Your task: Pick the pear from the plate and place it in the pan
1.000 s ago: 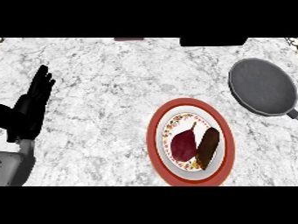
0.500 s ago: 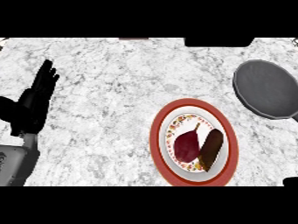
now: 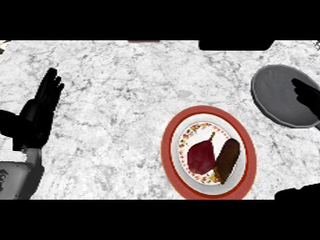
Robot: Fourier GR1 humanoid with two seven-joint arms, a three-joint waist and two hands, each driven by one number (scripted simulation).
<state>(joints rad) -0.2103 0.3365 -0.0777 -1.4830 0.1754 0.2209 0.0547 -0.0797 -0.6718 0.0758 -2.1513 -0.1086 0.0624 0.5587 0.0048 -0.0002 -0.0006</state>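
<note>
Dark red pear (image 3: pixel 203 156) sits on the plate (image 3: pixel 172 159), stem up-right, next to some brown thing (image 3: pixel 226 158), and the right hand (image 3: pixel 316 101) over the pan (image 3: pixel 278 96) is nearer, fingers hard to read, left hand (image 3: pixel 34 119) resting open.

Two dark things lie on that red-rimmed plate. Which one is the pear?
The pear is the rounder, dark red one with a thin stem, on the left side of the plate. The other thing beside it is long, narrow and brown-black.

Dark-red pear (image 3: pixel 204 156) lies on red-rimmed plate (image 3: pixel 171 140), pan (image 3: pixel 277 93) apart.
</note>
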